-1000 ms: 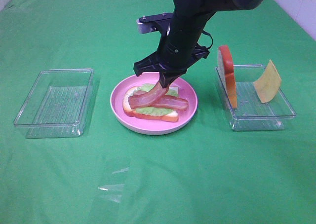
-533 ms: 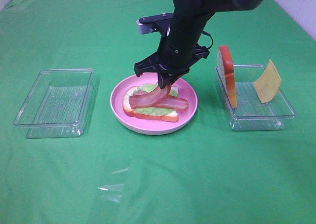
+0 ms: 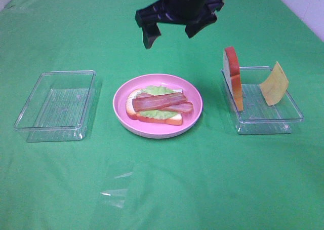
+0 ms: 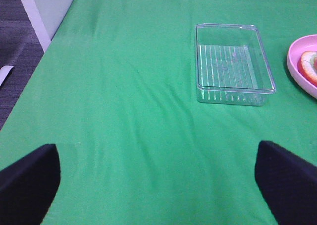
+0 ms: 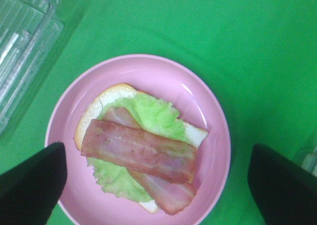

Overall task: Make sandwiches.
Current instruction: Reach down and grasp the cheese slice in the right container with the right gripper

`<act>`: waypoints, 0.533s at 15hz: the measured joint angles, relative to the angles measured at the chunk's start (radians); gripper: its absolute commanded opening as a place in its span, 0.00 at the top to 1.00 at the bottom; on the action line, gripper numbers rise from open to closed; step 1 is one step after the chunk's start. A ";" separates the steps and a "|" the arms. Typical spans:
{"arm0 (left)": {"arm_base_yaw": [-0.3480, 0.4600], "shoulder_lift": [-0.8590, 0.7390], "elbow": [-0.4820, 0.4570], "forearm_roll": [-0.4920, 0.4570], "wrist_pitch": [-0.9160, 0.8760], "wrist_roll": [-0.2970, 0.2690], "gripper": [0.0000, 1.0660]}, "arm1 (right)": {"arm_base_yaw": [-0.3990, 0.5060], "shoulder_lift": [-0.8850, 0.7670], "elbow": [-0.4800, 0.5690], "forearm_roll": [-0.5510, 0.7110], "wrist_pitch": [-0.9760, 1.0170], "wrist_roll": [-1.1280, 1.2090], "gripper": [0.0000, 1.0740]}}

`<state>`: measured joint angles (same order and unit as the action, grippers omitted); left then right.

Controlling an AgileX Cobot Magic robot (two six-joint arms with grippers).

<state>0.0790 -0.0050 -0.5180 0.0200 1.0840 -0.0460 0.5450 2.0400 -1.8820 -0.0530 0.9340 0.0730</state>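
my right gripper (image 3: 172, 34) hangs wide apart, empty, over the plate (image 3: 152, 131); the cheese (image 3: 274, 84) leans in the tray (image 3: 263, 123) to its right, far from my left gripper (image 4: 158, 183), also apart.

The half-built sandwich (image 3: 158, 108) lies flat at the middle of the tabletop, on a pink plate (image 3: 152, 132). A white bread slice (image 3: 131, 104) with an orange-brown crust is at the bottom, with a pale green lettuce leaf (image 3: 160, 90) spread over it. Two reddish-brown bacon strips (image 3: 159, 101) lie on top (they cross at a shallow angle). Toward the right edge, a second bread slice (image 3: 233, 78) stands on edge at the left wall of a clear tray (image 3: 263, 124). A yellow cheese square (image 3: 274, 83) leans tilted at that tray's far right side.
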 measured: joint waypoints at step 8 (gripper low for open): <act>0.000 0.000 0.000 0.000 0.000 0.000 0.05 | -0.299 -0.012 -0.201 -0.029 0.276 -0.034 0.10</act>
<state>0.0790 -0.0050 -0.5180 0.0200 1.0840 -0.0460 0.2460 2.0280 -2.0830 -0.0820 1.2100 0.0390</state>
